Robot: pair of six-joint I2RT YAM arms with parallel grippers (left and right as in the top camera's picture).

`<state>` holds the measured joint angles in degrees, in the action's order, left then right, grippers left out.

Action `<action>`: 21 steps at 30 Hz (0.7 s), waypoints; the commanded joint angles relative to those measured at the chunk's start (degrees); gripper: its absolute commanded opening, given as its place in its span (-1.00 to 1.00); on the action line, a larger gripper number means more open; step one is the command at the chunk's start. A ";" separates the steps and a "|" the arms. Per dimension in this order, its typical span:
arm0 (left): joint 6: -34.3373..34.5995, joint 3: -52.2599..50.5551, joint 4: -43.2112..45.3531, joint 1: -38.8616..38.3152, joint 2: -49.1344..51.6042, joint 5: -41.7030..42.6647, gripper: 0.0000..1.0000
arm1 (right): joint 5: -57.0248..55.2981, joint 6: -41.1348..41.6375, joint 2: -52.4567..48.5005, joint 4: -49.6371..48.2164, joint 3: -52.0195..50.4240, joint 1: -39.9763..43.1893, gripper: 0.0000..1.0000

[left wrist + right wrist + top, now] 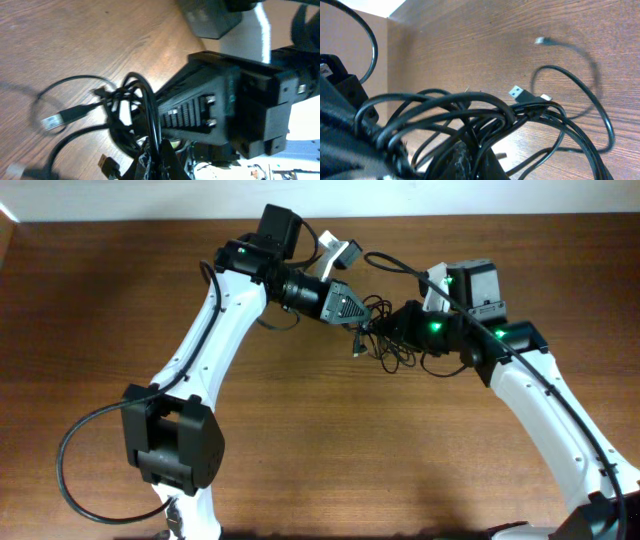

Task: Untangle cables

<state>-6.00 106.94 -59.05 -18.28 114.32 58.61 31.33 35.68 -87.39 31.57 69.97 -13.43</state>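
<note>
The cables [388, 352] are a knot of thin black cords held well above the wooden table between my two grippers. My left gripper [358, 323] comes in from the left and is shut on a strand at the knot's left side; its fingertips [150, 162] pinch one black cord. My right gripper [386, 330] faces it from the right, shut on strands of the same knot, with cords looped over its fingers [465, 160]. A silver-tipped USB plug [516, 92] sticks out of the bundle [470, 112]. Another silver plug [54, 121] hangs above the wood.
A thin loop [580, 100] with a small plug end [542, 41] trails over the table [120, 300]. The right gripper's black body [225, 110] fills much of the right side of the left wrist view. The table's far edge [150, 222] runs beyond both wrists.
</note>
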 commanded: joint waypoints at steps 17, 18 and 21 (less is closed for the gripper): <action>0.35 1.38 -0.66 4.09 -1.95 -33.64 -0.81 | -2.71 -10.21 19.10 12.22 2.23 9.84 -0.92; 0.35 1.38 -0.66 4.09 -1.95 -33.64 -0.67 | -2.69 -10.21 19.76 13.00 3.10 9.81 -0.92; 0.35 1.38 -0.68 4.09 -1.95 -33.62 -0.03 | -2.67 -10.21 21.44 15.45 6.60 9.81 -0.92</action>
<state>-5.58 106.96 -59.81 -14.81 114.30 26.94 29.54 26.35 -68.40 46.30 72.44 -4.03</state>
